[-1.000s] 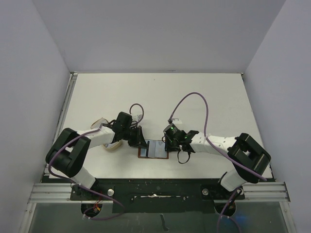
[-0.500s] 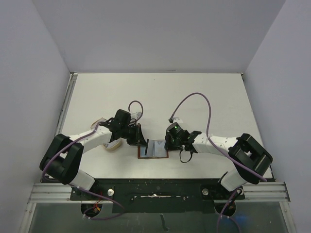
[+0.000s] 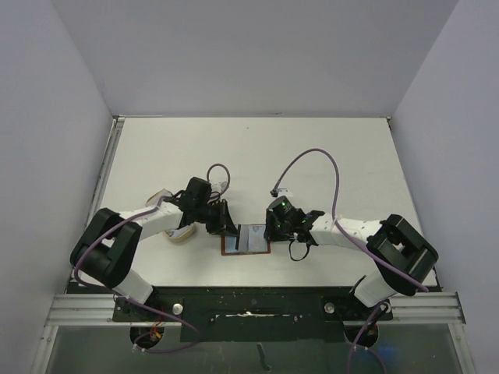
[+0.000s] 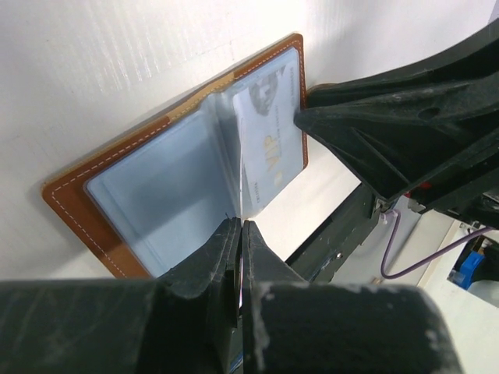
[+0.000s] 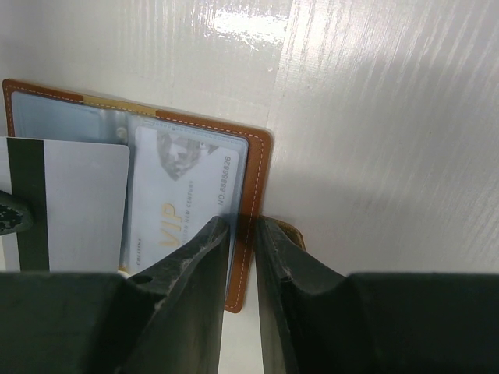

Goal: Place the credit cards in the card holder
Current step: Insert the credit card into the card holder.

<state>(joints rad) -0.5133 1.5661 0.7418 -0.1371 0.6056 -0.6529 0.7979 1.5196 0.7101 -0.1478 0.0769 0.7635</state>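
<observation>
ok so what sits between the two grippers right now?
Top view: the open card holder lies flat between left gripper and right gripper; the left's pinched credit card stands on edge over it.

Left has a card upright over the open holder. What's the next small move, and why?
Probably tilt the left gripper to lay its credit card toward the card holder's empty-looking left sleeve; the right sleeve holds a VIP card, and the right gripper steadies that edge.
</observation>
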